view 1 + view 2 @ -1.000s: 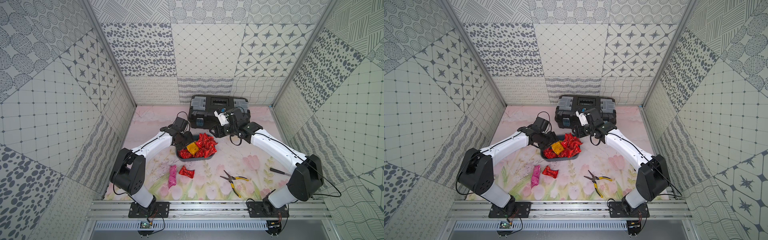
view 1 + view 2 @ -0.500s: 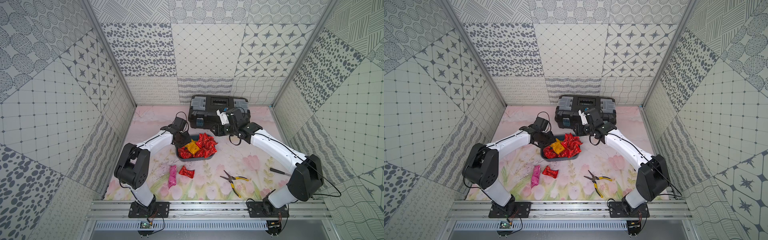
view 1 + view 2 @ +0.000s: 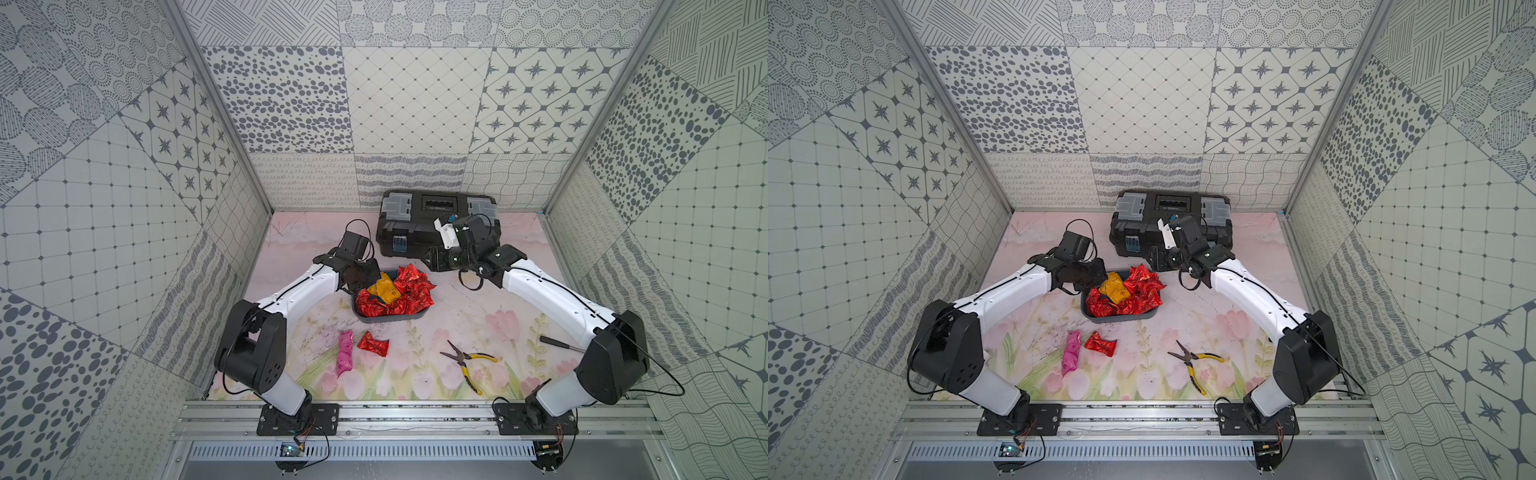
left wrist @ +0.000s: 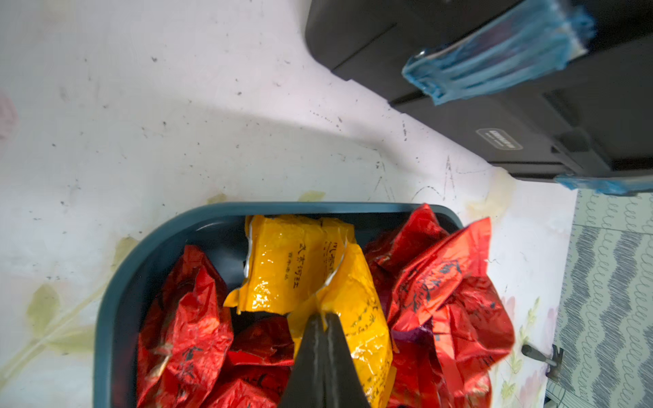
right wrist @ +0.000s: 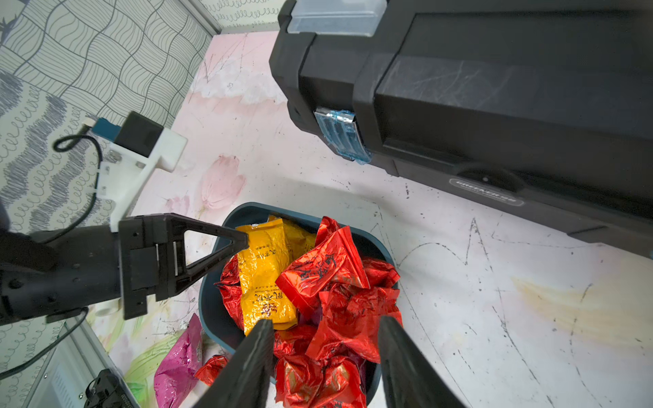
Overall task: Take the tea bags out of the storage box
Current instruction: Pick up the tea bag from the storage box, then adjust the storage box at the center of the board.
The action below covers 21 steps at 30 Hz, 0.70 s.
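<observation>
One yellow-orange foil tea bag (image 4: pixel 353 300) of two is edge-pinched by the left gripper (image 4: pixel 323 316) in the teal plastic storage box (image 4: pixel 116 282); the right gripper's (image 5: pixel 327 323) jaws are parted.

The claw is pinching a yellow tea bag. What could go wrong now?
The left gripper is shut on just the thin edge of the yellow tea bag, so the shiny foil might slip out when lifted. Red tea bags are heaped above the storage box rim beside it, so some could tumble out. The open right gripper hovers close by; the arms might bump.
</observation>
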{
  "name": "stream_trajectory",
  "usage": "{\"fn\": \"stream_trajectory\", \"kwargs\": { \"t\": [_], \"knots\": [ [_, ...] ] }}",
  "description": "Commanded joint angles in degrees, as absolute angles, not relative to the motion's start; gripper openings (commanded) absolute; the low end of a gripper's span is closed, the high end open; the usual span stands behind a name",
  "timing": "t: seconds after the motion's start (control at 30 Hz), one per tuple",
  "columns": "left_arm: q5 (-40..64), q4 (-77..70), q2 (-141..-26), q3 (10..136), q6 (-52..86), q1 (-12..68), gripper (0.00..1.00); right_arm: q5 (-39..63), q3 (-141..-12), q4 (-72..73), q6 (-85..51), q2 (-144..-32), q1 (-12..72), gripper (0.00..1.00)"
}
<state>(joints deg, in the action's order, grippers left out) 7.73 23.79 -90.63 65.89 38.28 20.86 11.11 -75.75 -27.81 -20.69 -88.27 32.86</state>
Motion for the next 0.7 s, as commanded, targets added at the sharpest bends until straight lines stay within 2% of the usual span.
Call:
{"fn": "stream_trajectory", "kwargs": {
  "t": [0.0, 0.13, 0.27, 0.33, 0.47, 0.67],
  "knots": [
    [7.4, 28.4, -85.0, 65.9, 30.6, 20.4, 0.0, 17.0, -78.0, -26.5, -15.7, -87.6, 32.9, 0.52],
    [6.9, 35.1, -78.9, 65.7, 29.5, 19.3, 0.0, 24.4, -79.3, -28.2, -2.6, -88.9, 35.6, 0.52],
    [3.9, 39.1, -72.8, 63.4, 34.1, 17.7, 0.0, 24.5, -78.6, -34.3, 20.5, -91.0, 43.4, 0.53],
    [1.7, 39.7, -69.7, 61.6, 37.4, 17.1, 0.0, 23.5, -77.7, -35.9, 27.1, -92.3, 46.7, 0.52],
    [-1.8, 40.9, -65.3, 58.7, 42.0, 16.7, 0.0, 21.7, -78.6, -36.1, 30.8, -96.6, 50.0, 0.49],
    [-12.5, 49.7, -58.5, 55.2, 53.4, 16.2, 0.0, 19.7, -80.0, -33.1, 32.2, -102.7, 51.4, 0.43]
  ]
}}
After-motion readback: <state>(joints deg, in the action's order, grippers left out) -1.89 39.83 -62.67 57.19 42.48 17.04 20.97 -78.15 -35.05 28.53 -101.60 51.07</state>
